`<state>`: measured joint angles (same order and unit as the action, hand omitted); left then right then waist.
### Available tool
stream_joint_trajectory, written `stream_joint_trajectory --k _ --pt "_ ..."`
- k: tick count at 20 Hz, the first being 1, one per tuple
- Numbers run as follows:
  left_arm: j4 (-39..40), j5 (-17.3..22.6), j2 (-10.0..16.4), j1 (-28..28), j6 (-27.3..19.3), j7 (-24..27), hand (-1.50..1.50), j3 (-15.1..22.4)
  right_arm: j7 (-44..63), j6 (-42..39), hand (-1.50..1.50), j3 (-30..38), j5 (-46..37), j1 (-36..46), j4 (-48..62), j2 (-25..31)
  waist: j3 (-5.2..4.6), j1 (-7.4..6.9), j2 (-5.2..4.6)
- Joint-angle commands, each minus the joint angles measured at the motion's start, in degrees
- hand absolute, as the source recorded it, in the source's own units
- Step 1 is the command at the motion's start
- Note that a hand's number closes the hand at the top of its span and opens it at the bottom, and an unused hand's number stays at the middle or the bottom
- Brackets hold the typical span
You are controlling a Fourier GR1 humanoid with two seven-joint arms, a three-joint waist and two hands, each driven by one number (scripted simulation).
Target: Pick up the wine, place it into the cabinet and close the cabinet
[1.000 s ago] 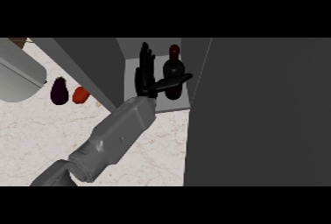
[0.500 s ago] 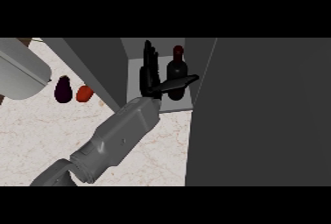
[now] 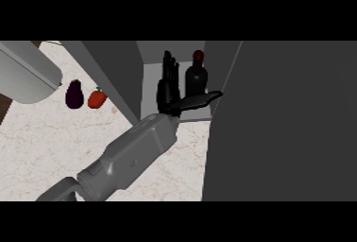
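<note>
Head view: left hand (image 3: 167, 90) still beside wine (image 3: 197, 79)

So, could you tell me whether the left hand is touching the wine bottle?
Cannot tell: in the head view the left hand overlaps the wine bottle at its thumb, hiding any gap.
</note>
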<state>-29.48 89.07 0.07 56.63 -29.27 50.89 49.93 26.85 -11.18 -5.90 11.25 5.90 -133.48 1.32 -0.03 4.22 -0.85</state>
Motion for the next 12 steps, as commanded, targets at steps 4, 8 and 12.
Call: stream_joint_trajectory --k 4,8,12 --pt "-6.04 -1.09 -0.06 -3.85 -1.12 3.42 -1.50 4.21 -2.39 -1.56 -1.50 1.12 0.90 -4.34 0.99 0.36 0.04 -2.03 0.48" --pt "-3.59 -1.58 -0.06 -3.98 0.03 3.67 -1.50 4.68 -3.50 0.04 -1.50 -0.80 -2.25 -1.87 3.28 -1.10 0.02 -2.03 0.36" --pt "-8.47 -5.56 -0.06 -7.98 -1.60 4.53 -1.50 3.21 1.66 0.99 -1.50 -0.94 -1.92 -3.23 -2.84 0.40 0.02 -3.47 0.85"
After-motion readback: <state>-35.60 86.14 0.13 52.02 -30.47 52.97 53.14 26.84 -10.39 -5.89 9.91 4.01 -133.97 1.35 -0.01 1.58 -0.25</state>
